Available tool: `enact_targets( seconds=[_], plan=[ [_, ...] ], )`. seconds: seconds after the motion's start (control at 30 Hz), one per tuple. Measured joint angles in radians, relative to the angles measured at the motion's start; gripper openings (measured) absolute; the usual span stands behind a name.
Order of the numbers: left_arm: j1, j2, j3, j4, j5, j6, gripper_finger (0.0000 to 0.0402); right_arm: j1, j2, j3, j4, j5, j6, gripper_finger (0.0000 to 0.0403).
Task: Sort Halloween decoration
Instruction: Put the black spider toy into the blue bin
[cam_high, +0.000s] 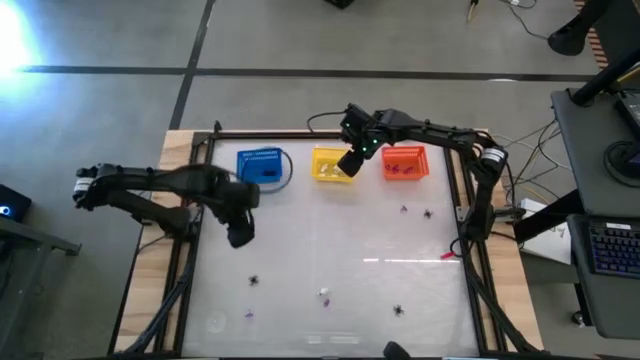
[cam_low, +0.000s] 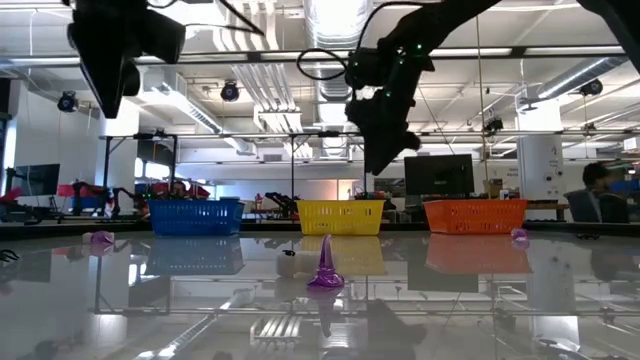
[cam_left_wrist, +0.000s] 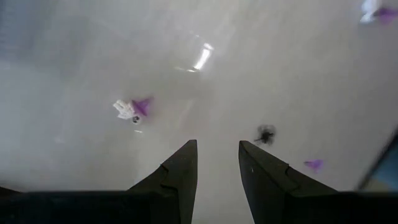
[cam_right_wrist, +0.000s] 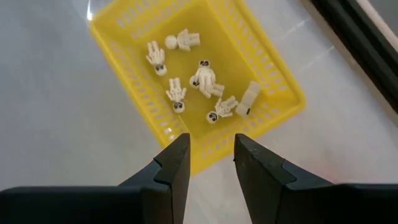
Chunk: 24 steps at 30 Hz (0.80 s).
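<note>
Right wrist: white figures (cam_right_wrist: 205, 78) fill yellow basket (cam_right_wrist: 124, 62).

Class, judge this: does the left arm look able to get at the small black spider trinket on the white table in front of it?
Probably yes. The left gripper hangs open above bare table, and nothing stands between it and the black spider trinket, also seen in its wrist view.

The high view looked straight down on the whole table (cam_high: 330, 250); the low view sat level at its edge, facing the baskets. The right wrist camera hung close above the yellow basket (cam_right_wrist: 124, 68), shared with both; the left's patch was perhaps mid-table.
</note>
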<state>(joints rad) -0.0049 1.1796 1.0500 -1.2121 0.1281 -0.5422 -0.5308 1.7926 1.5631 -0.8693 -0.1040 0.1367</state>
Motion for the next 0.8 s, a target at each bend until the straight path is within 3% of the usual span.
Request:
enact_targets(
  seconds=[0.1,0.43,0.8],
  plan=[
    [-0.091,0.009,-0.014,0.016,-0.057,-0.038,0.01,0.0,-0.033,0.0,-0.017,0.0,0.059,0.0114],
    [-0.344,0.011,-0.138,0.154,-0.021,-0.245,0.01,0.001,-0.189,0.0,-0.025,-0.001,0.24,0.0118],
    [-0.471,0.011,-0.192,0.388,-0.039,-0.312,0.0133,0.052,-0.328,0.0,-0.082,-0.001,0.387,0.0116]
  ],
)
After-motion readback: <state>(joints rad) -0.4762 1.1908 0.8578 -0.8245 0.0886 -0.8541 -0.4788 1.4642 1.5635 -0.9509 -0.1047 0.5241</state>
